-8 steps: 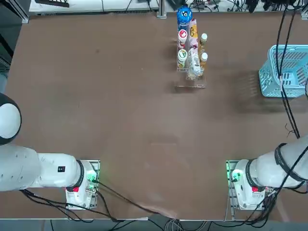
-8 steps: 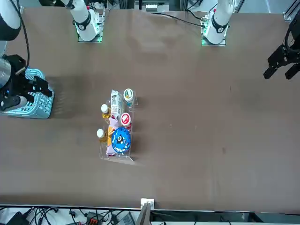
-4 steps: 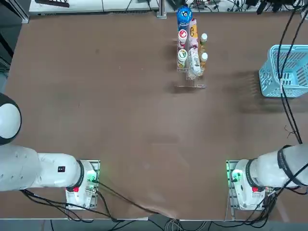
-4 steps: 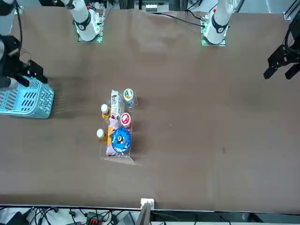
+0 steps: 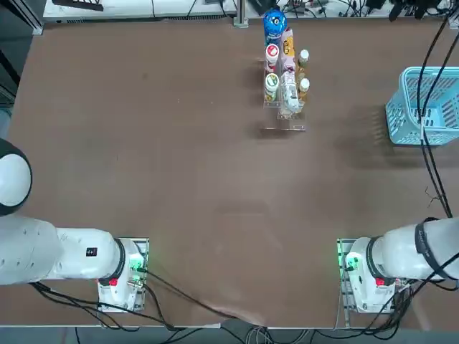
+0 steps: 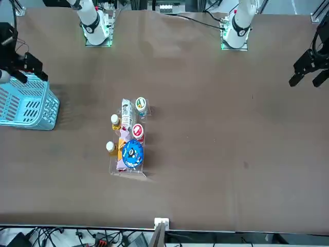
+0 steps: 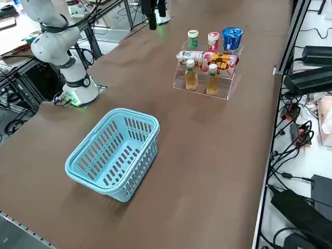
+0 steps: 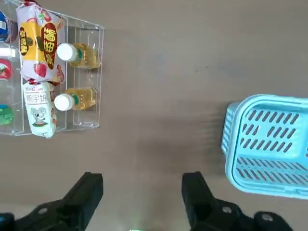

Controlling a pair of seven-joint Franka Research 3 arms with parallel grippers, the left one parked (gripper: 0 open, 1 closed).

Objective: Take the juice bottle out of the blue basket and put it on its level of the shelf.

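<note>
My right gripper [image 8: 143, 192] hangs high over the table between the shelf and the blue basket. It is open, with nothing between its fingers [image 8: 91, 190]. In the front view the gripper [image 6: 28, 74] shows just above the basket [image 6: 31, 110]. The light-blue basket [image 7: 111, 155] stands upright and its inside looks bare. Two juice bottles [image 7: 191, 75] [image 7: 212, 80] with white caps stand side by side on the lowest step of the clear shelf [image 7: 202, 88]. The wrist view shows both bottles [image 8: 79, 55] [image 8: 77, 98] and the basket [image 8: 269, 144].
The shelf's higher steps hold a blue-lidded cup [image 5: 274, 21], a red-capped bottle [image 5: 272, 52], a green-capped bottle [image 5: 271, 80] and snack packets [image 5: 288, 89]. The basket [image 5: 409, 118] sits at the table's right edge. Cables lie beyond the far edge.
My right gripper was already high over the basket a second ago. It has since lifted up and away from the basket, still with nothing in it. The basket and shelf have not moved.
</note>
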